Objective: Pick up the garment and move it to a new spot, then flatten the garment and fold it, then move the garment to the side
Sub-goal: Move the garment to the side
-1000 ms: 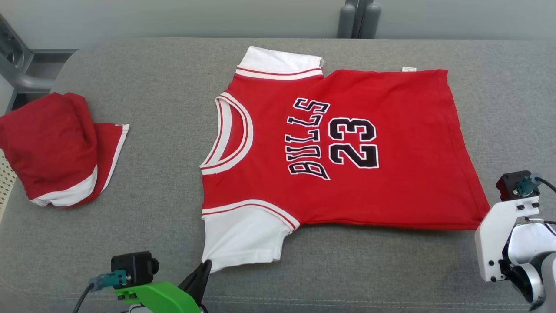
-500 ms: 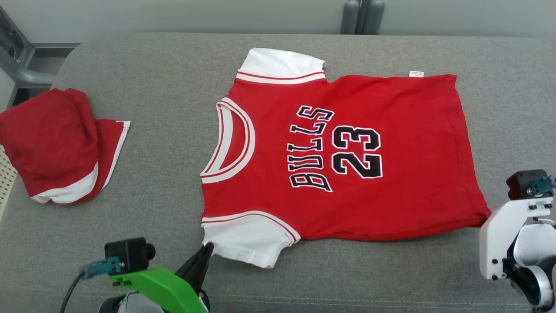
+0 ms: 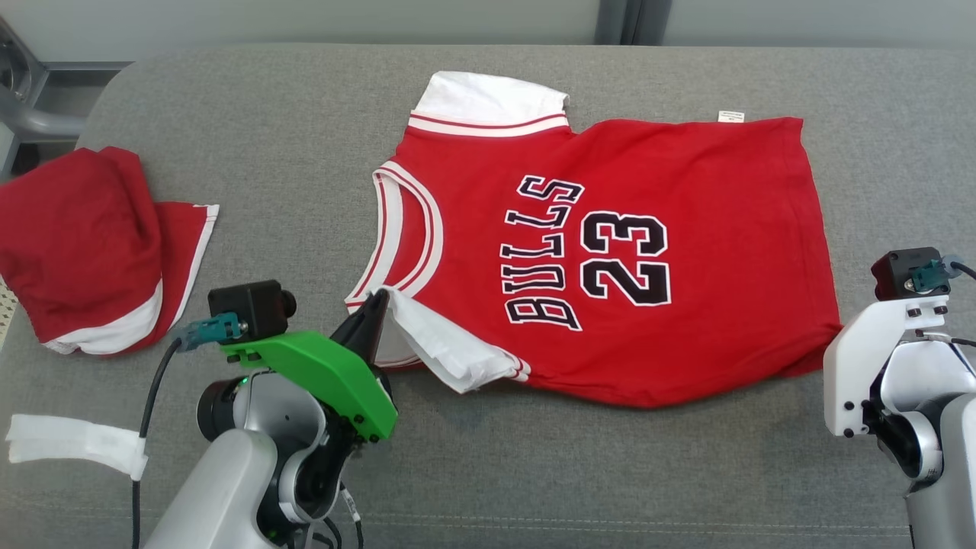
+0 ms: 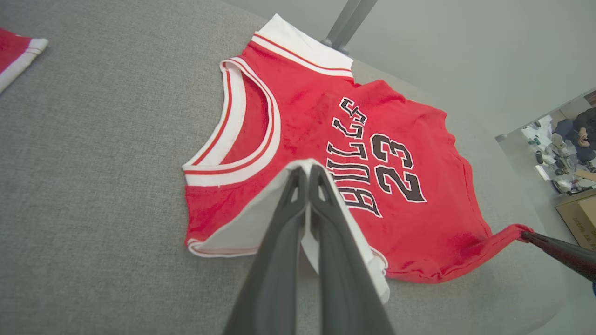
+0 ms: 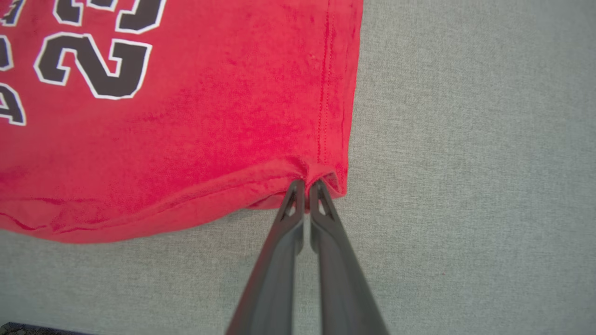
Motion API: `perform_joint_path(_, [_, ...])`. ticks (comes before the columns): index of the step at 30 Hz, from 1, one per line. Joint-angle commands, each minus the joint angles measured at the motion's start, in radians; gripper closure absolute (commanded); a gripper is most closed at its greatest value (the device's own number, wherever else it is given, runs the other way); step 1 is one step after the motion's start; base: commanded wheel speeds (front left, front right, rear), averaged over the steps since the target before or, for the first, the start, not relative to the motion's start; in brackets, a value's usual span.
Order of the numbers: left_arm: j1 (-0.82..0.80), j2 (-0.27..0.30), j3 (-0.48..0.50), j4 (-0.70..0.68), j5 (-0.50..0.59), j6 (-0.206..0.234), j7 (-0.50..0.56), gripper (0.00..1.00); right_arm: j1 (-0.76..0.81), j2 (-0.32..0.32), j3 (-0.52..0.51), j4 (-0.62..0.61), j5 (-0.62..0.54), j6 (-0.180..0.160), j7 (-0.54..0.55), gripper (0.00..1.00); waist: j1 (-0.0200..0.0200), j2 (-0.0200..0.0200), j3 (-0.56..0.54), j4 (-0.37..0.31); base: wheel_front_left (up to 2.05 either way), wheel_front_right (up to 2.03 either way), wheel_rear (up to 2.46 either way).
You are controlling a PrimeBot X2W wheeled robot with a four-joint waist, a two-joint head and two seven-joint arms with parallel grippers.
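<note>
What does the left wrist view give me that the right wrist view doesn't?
Left wrist view: the left gripper shut on the jersey by its white sleeve, raised over the chest, plus the neckline. Right wrist view: hem stitching close up. Both: the right gripper pinching the hem corner, the 23 print, the grey cushion.

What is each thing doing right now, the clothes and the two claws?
Bulls jersey: spread face up, mostly flat.
Near white sleeve: lifted, turned over onto the jersey.
Far white sleeve: lying flat.
Left gripper: shut on the near white sleeve.
Right gripper: shut on the jersey's hem corner.
Other red garment: bunched up, untouched.
</note>
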Motion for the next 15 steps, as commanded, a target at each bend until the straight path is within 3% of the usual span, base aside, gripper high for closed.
perform_joint_path(1, [-0.042, -0.009, -0.001, 0.030, 0.016, -0.006, -0.013, 1.00, -0.018, 0.000, -0.006, 0.017, -0.012, 0.000, -0.011, 1.00, 0.0000, 0.0000, 0.005, -0.002, 0.00, 0.00, 0.00])
perform_joint_path(6, [-0.123, -0.036, 0.006, 0.129, 0.040, -0.005, -0.046, 1.00, -0.062, 0.014, -0.017, 0.079, -0.040, 0.000, -0.056, 1.00, 0.0000, 0.0000, 0.019, -0.014, 0.00, 0.00, 0.00])
perform_joint_path(15, [-0.262, -0.070, -0.023, 0.269, 0.074, -0.045, -0.068, 1.00, -0.151, 0.036, -0.024, 0.192, -0.088, 0.000, -0.128, 1.00, 0.0000, 0.0000, 0.053, -0.025, 0.00, 0.00, 0.00])
